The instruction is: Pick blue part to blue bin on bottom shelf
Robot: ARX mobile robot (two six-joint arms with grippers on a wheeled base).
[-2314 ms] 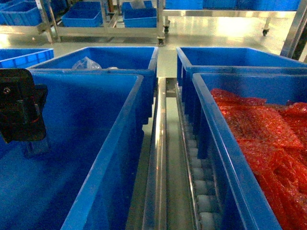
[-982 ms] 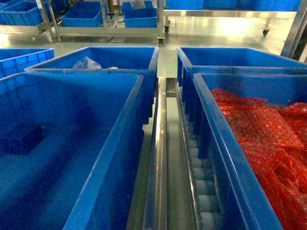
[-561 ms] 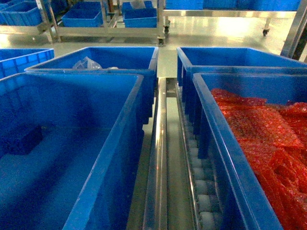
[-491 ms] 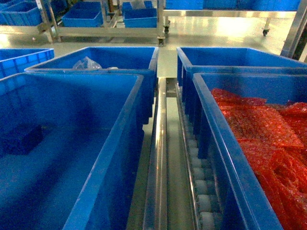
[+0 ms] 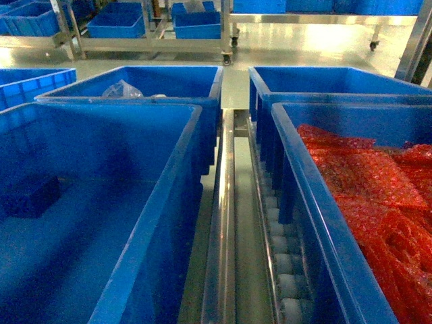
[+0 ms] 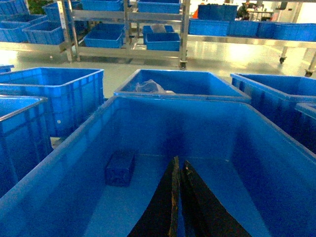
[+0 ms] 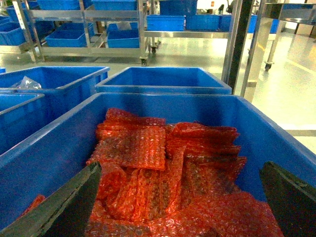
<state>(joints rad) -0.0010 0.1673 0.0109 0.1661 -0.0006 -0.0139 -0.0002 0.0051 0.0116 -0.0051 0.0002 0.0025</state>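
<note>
One blue part [image 6: 120, 168] lies at ten o'clock from the closed, empty left claw [image 6: 178, 170] inside the blue bin [image 6: 74, 148]; right claw [image 7: 180, 197] spread wide.

Head camera looks forward-down, close over two large blue plastic bins [image 5: 169, 196]. Left wrist sees left bin; right wrist, right bin [image 7: 276, 133].

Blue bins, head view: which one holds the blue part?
The near left bin. The blue part lies on its floor by the left wall. The near right bin holds red bubble wrap; the far left one holds clear plastic.
</note>
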